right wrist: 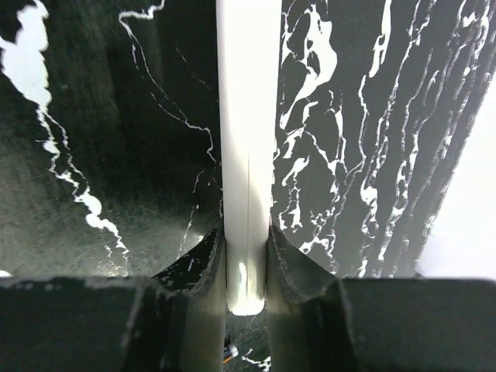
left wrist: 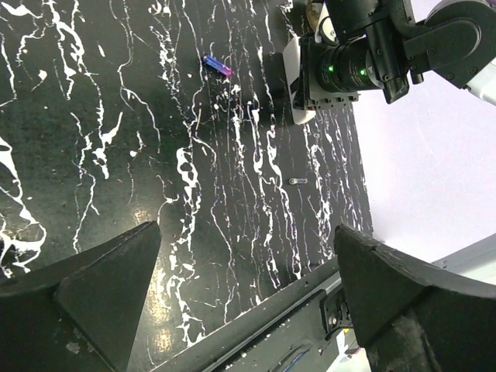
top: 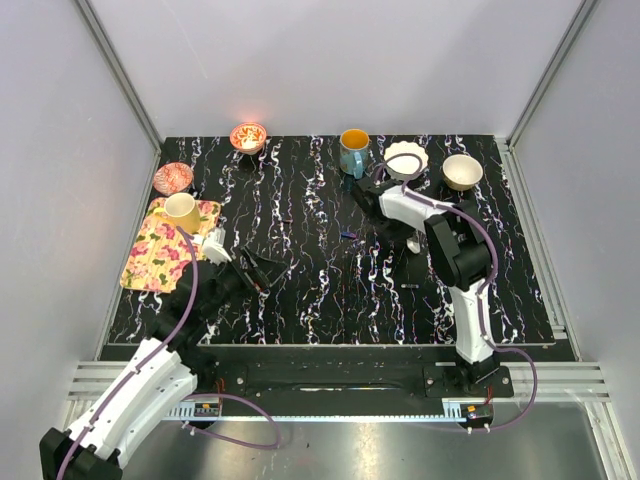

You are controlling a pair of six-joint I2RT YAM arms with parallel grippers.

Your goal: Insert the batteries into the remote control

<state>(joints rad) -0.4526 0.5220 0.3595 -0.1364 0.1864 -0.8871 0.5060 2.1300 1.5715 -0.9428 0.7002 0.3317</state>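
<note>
The right gripper [right wrist: 246, 242] pinches the remote control [right wrist: 246, 132] edge-on, so its face is hidden. The left gripper [left wrist: 248, 232] gapes empty. A bluish battery [left wrist: 218, 67] lies apart on the black marbled table [top: 330, 300], with grey walls [top: 320, 60] around.

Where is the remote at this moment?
The remote is held edge-on in the right claw, over the dark table. In the left wrist view, a bluish battery lies on the table to its left.
</note>
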